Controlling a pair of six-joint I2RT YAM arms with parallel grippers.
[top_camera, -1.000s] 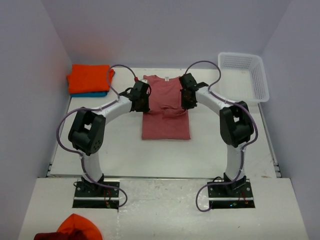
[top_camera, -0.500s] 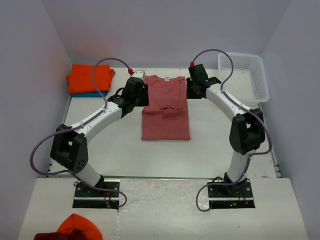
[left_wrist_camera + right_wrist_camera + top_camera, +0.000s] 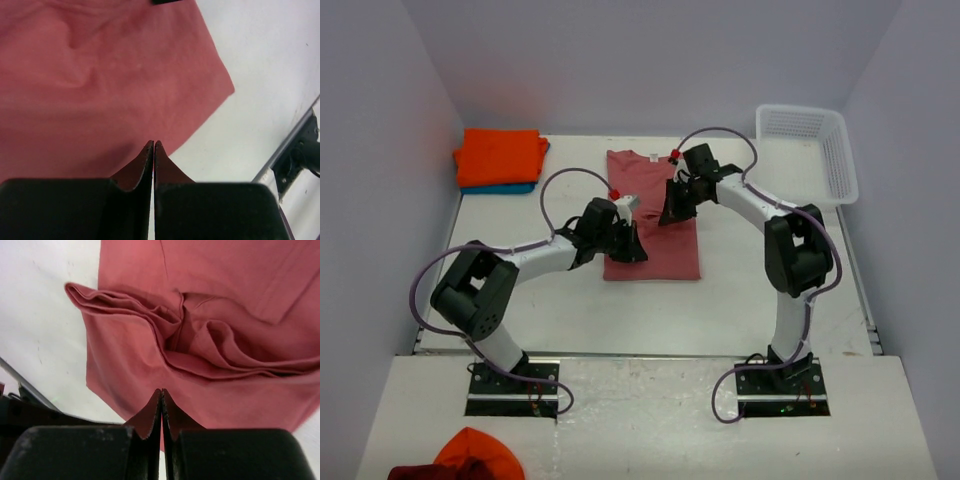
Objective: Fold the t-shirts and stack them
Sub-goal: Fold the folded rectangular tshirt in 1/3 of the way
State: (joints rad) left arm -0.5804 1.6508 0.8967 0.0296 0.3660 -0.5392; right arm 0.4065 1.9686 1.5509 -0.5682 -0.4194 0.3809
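Observation:
A salmon-red t-shirt (image 3: 652, 225) lies folded into a long strip at the table's middle, collar at the far end. Bunched pleats (image 3: 210, 347) cross its middle. My left gripper (image 3: 632, 248) hangs over the shirt's near-left part, shut with nothing in it; in its wrist view the shut tips (image 3: 153, 145) point at the shirt's edge (image 3: 125, 95) beside bare table. My right gripper (image 3: 669, 211) is over the shirt's right-middle, shut too (image 3: 161, 392), just short of the pleats. A folded orange t-shirt (image 3: 500, 156) rests on a teal one (image 3: 513, 188) at the far left.
A white lattice basket (image 3: 808, 150) stands at the far right corner. Orange and dark red cloth (image 3: 470, 457) lies off the table near the bottom left. Purple cables loop above both arms. A metal rail (image 3: 295, 145) runs along the table's edge.
Both grippers left the shirt's side edges, the left coming nearer, to the near-left part, the right moving inward, over the middle. Their jaws have closed.

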